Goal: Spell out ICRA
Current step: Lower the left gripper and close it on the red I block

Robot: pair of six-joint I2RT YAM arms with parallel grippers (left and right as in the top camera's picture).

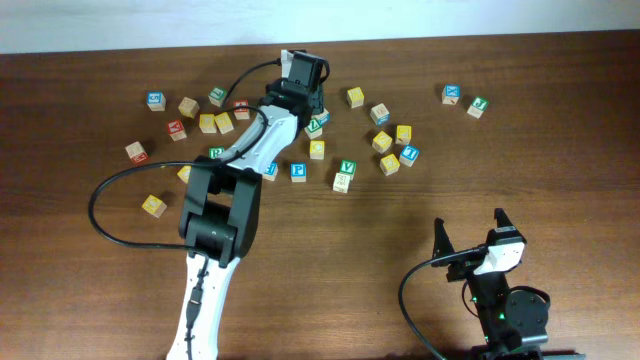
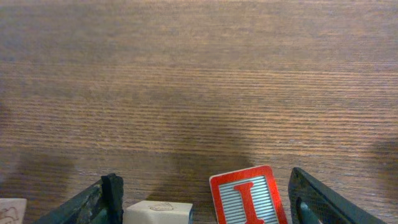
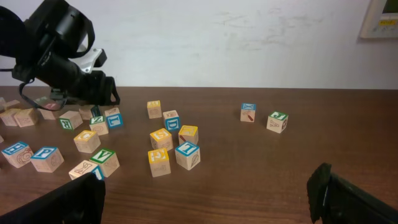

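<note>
In the left wrist view, the red I cube (image 2: 249,198) lies on the table between the open fingers of my left gripper (image 2: 202,202), close to the right finger. A plain light-wood cube (image 2: 160,212) sits by the left finger. Neither cube is gripped. In the overhead view my left gripper (image 1: 303,92) hangs low over the cluster of cubes at the back centre and hides the I cube. My right gripper (image 1: 470,232) is open and empty near the front right; it also shows in the right wrist view (image 3: 202,199). I cannot read the letters C, R or A on any cube.
Several alphabet cubes are scattered across the back of the table, including a blue P cube (image 1: 298,171), a green V cube (image 1: 347,167) and yellow-faced cubes (image 1: 382,141). Two cubes (image 1: 452,94) stand apart at the back right. A black cable (image 1: 110,190) loops at the left.
</note>
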